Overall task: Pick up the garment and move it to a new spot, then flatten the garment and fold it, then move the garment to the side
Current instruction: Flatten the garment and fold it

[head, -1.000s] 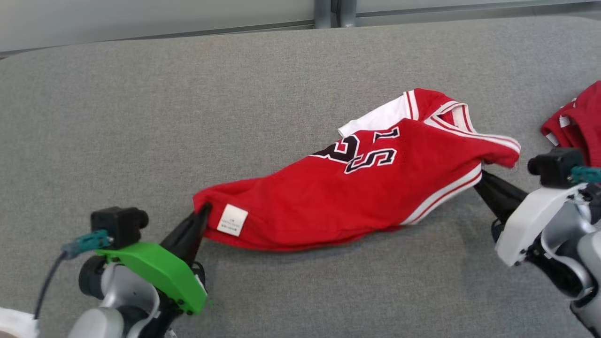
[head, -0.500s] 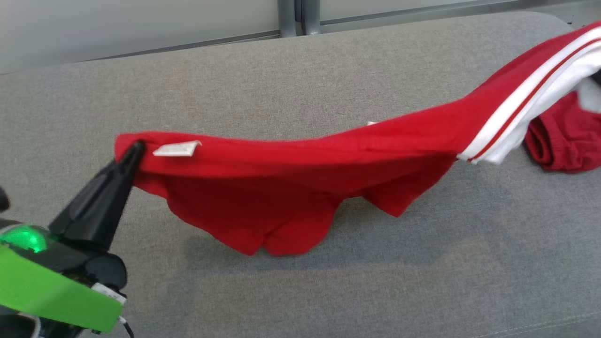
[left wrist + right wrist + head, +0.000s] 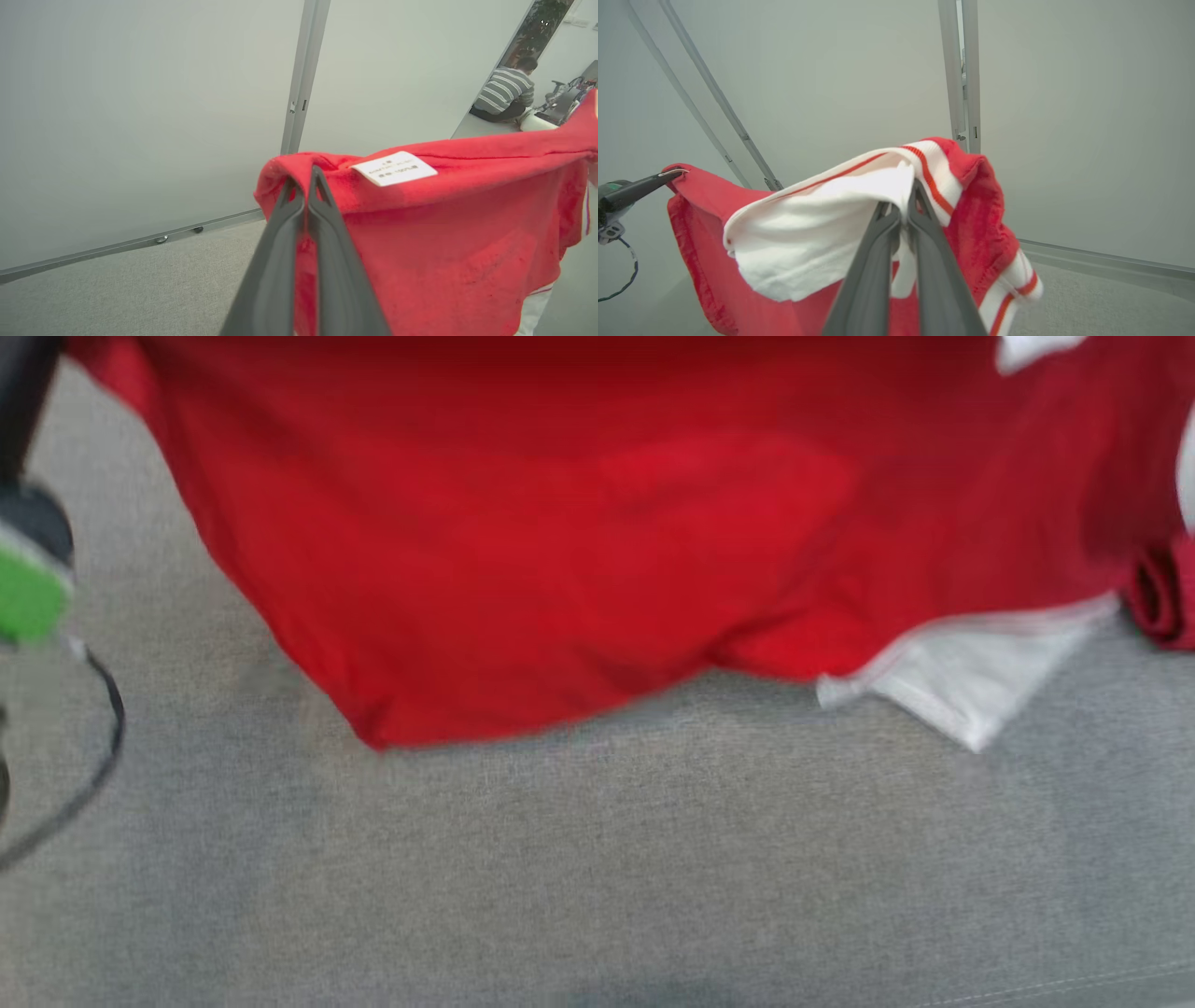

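My left gripper (image 3: 303, 176) and right gripper (image 3: 900, 198) are both clamped on the shirt (image 3: 560, 541), and the change is large. A second ago it lay crumpled on the grey pad (image 3: 597, 877) with my fingers at its two ends. Half a second ago it sagged between them. Now it hangs high as a broad red sheet across the head view, from 9 through 12 to 3 o'clock. Its lowest fold, at 7 o'clock of the sheet, looks clear of the pad with shadow beneath, though blur hides by how much. I judge the pick-up done and the carry to a new spot under way, with flattening and folding not yet begun.

The left jaws are closed to a sliver, with the red hem corner bunched around the tips. The white label (image 3: 395, 168) sits at 2 o'clock of them. The right jaws are likewise nearly together, biting the white, striped edge, which folds over the tips. In the right wrist view the left fingers hold the far corner at 9 o'clock, so the cloth spans between the two.

A white sleeve (image 3: 971, 686) dangles at 4 o'clock of the shirt. A second red cloth (image 3: 1162, 602) lies on the pad at 3 o'clock, near the hanging edge, so I should set down well away from it. A person (image 3: 507, 91) sits far off at 2 o'clock in the left wrist view.
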`<state>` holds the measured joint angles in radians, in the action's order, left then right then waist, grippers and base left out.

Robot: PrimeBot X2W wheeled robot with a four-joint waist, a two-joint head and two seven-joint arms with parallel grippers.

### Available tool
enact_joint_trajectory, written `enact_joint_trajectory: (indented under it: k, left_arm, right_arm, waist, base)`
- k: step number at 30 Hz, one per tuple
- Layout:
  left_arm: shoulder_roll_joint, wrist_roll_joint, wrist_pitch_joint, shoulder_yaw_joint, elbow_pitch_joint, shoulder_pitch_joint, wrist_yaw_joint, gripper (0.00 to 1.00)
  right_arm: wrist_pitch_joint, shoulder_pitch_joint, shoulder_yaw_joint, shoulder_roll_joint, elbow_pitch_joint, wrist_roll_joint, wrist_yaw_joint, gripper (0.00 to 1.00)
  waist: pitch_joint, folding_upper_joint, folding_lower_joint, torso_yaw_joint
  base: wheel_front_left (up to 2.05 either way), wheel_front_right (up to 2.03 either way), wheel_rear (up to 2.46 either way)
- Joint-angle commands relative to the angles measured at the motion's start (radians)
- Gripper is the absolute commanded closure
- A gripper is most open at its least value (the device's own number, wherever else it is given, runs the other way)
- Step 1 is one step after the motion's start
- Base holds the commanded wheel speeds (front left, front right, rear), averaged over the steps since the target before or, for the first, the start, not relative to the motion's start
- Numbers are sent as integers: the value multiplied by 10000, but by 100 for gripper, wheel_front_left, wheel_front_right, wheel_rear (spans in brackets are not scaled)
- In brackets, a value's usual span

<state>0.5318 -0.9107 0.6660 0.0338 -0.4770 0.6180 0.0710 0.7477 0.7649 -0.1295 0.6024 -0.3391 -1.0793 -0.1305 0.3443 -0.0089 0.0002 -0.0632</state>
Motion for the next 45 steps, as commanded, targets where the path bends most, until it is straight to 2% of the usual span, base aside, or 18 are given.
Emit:
enact_joint_trajectory:
  k: [1,4,7,12,14,18,21,23,26,30,33,38,41,45]
  left_arm:
    - [-16,424,-165,285,834,1116,-202,100]
    - [-392,1135,-728,845,2748,3251,-479,100]
    - [-842,1944,-1770,1207,4766,5333,-769,100]
    - [-1595,3191,-4313,1520,7826,8083,-1111,100]
    - [-1710,3623,-5436,1618,8826,8862,-1240,100]
    - [-2078,3946,-7762,1698,10461,9626,-1610,100]
    - [-2192,3931,-8382,1924,11168,9562,-1807,100]
    - [-2246,3907,-8792,2251,11669,9152,-1942,100]
    - [-2331,3346,-9164,3096,12139,7768,-2023,100]
    - [-1973,1978,-9252,3431,11985,6294,-2012,100]
    - [-1724,978,-9176,3625,11651,5017,-2015,100]
    - [-1173,-249,-8710,4030,10667,2944,-2015,100]
    - [-839,-742,-8456,4066,9826,1729,-2014,100]
    - [-415,-1027,-8466,3961,8484,-160,-1580,100]
  right_arm:
    - [34,965,341,-392,477,598,-4,100]
    - [-358,3060,1093,-1339,1748,2266,-4,100]
    - [-1372,5211,1664,-2340,3324,4150,-4,100]
    - [-3667,8191,1599,-3842,6180,6741,-4,100]
    - [-4728,9050,1333,-4361,7141,7580,-4,100]
    - [-6434,10098,699,-5165,8737,8356,-4,100]
    - [-6744,9964,956,-5327,9269,8324,-4,100]
    - [-6843,9517,1235,-5363,9579,7971,-4,100]
    - [-6844,7757,2141,-4973,9525,7153,-4,100]
    - [-6221,5599,3104,-4277,8557,5612,-4,100]
    - [-5641,3850,3565,-3401,7532,4462,-2,100]
    - [-4586,1204,3440,-2216,5863,2985,-4,100]
    - [-3960,-278,3084,-1769,4887,2355,-2,100]
    - [-3235,-2157,2622,-1501,3747,1880,-1,100]
  waist:
    - [1156,89,-2,574]
    - [1879,89,-2,780]
    - [2453,89,-2,983]
    - [2996,89,-2,1277]
    - [3137,89,-2,1308]
    - [3515,89,-2,1226]
    - [3717,89,-2,1214]
    - [3862,89,-2,1176]
    - [3744,89,-2,998]
    - [3500,89,-2,844]
    - [3052,89,-2,785]
    - [2304,89,-2,811]
    - [1831,89,-2,796]
    - [1242,89,-2,671]
  base:
    - [0,0,0]
    - [0,0,0]
    - [0,0,0]
    - [0,0,0]
    - [0,0,0]
    - [0,0,0]
    - [0,0,0]
    - [0,0,0]
    - [0,0,0]
    - [0,0,0]
    - [0,0,0]
    - [0,0,0]
    - [0,0,0]
    - [0,0,0]
